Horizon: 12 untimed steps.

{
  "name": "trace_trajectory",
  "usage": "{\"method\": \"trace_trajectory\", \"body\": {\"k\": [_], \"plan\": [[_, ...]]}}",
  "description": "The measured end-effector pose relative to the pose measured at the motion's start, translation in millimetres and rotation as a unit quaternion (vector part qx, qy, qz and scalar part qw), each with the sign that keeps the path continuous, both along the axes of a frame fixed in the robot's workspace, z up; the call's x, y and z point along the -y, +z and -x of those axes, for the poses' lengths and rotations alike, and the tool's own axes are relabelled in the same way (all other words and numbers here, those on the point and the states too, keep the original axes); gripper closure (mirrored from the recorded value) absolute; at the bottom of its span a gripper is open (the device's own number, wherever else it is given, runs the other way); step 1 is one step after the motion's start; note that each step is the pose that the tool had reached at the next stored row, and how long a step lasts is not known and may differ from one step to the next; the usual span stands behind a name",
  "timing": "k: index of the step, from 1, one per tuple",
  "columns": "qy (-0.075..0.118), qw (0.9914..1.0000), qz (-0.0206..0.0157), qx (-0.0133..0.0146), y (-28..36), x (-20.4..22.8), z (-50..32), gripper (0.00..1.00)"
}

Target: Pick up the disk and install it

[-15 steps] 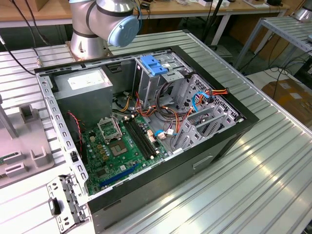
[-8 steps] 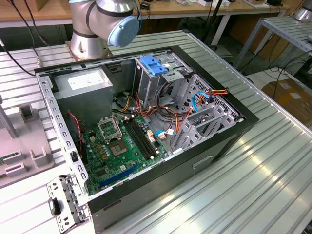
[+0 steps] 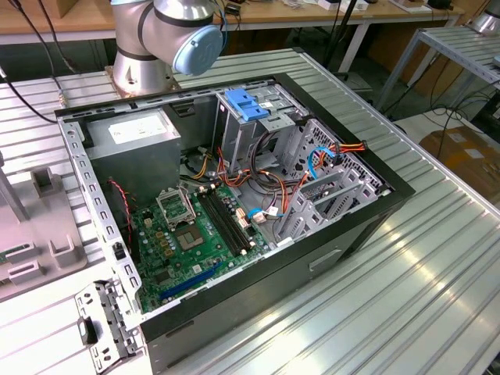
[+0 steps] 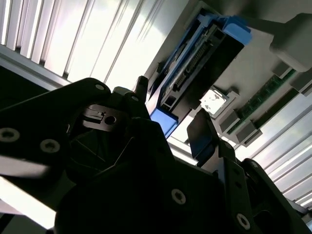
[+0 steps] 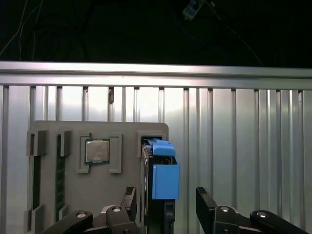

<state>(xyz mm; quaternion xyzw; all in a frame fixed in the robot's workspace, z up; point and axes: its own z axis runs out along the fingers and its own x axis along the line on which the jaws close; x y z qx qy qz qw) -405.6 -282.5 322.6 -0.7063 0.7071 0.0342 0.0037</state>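
Your tool (image 5: 165,196) is straddling the upright disk (image 5: 162,175), jaws open; it's likely stiff, heavyish and shock-sensitive, so take it squarely across its flat faces.

Disk (image 5: 165,182): smooth blue plastic rail. Table (image 5: 243,146): ribbed bare metal. Holder (image 5: 97,195): matt grey plastic.

Exterior view: off the arm and high up, tilted down across the ribbed worktop (image 3: 391,305) onto the open computer case (image 3: 344,234) at middling range.
First wrist view: faces downward past the claw (image 5: 165,197), near the grey tray (image 5: 48,170) and the disk (image 5: 165,178).
Second wrist view: very close behind the claw (image 4: 169,101), slanted toward the disk (image 4: 204,53) and tray (image 4: 263,63).
Shared: both wrist views show the claw, disk and tray; the tray (image 3: 39,234) sits at the exterior view's left edge.
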Motion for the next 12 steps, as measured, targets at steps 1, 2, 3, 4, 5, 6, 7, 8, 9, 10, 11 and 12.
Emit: {"method": "trace_trajectory", "body": {"k": [1, 2, 3, 4, 5, 6, 7, 8, 9, 10, 11, 12], "plan": [[0.000, 1.00000, 0.0000, 0.0000, -0.6, 0.0, 0.0, 0.40], [0.000, 1.00000, 0.0000, 0.0000, -1.8, 0.0, 0.0, 0.40], [0.000, 1.00000, 0.0000, 0.0000, -2.6, 0.0, 0.0, 0.40], [0.000, 1.00000, 0.0000, 0.0000, -3.1, 0.0, 0.0, 0.40], [0.000, 1.00000, 0.0000, 0.0000, -3.7, 0.0, 0.0, 0.40], [0.000, 1.00000, 0.0000, 0.0000, -4.3, 0.0, 0.0, 0.40], [0.000, 1.00000, 0.0000, 0.0000, -4.9, 0.0, 0.0, 0.40], [0.000, 1.00000, 0.0000, 0.0000, -5.7, 0.0, 0.0, 0.40], [0.000, 1.00000, 0.0000, 0.0000, -6.3, 0.0, 0.0, 0.40], [0.000, 1.00000, 0.0000, 0.0000, -7.0, 0.0, 0.0, 0.40], [0.000, 1.00000, 0.0000, 0.0000, -7.5, 0.0, 0.0, 0.40], [0.000, 1.00000, 0.0000, 0.0000, -8.2, 0.0, 0.0, 0.40]]}}
